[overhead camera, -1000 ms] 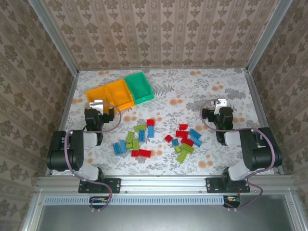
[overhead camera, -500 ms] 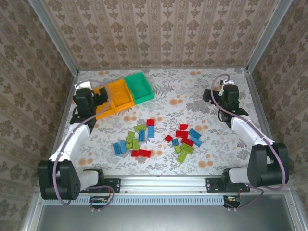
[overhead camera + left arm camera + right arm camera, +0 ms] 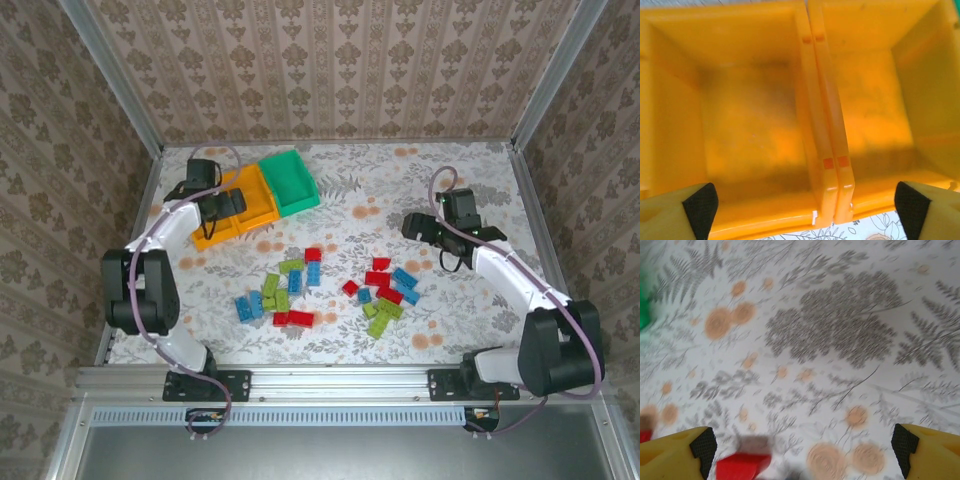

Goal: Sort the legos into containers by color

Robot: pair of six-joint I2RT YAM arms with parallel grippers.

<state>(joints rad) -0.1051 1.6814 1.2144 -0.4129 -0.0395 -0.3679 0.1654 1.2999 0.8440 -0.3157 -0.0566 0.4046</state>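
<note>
The left claw (image 3: 806, 202) and right claw (image 3: 802, 445) gape empty; the right is well above the table, clear of the bricks.

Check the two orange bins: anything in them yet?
Both empty. The left wrist view shows bare floors in the left-hand orange bin and the right-hand orange bin. In the top view, the legos lie on the table.

You'll see two orange-yellow bins (image 3: 250, 195) and a green bin (image 3: 290, 180) at upper left. Below centre, the legos (image 3: 300, 318) are red, blue and lime. The table (image 3: 380, 190) is white with grey ferns and orange blossoms. The walls (image 3: 330, 70) carry a beige-brown damask print. The arms (image 3: 510, 278) are black and white.
</note>
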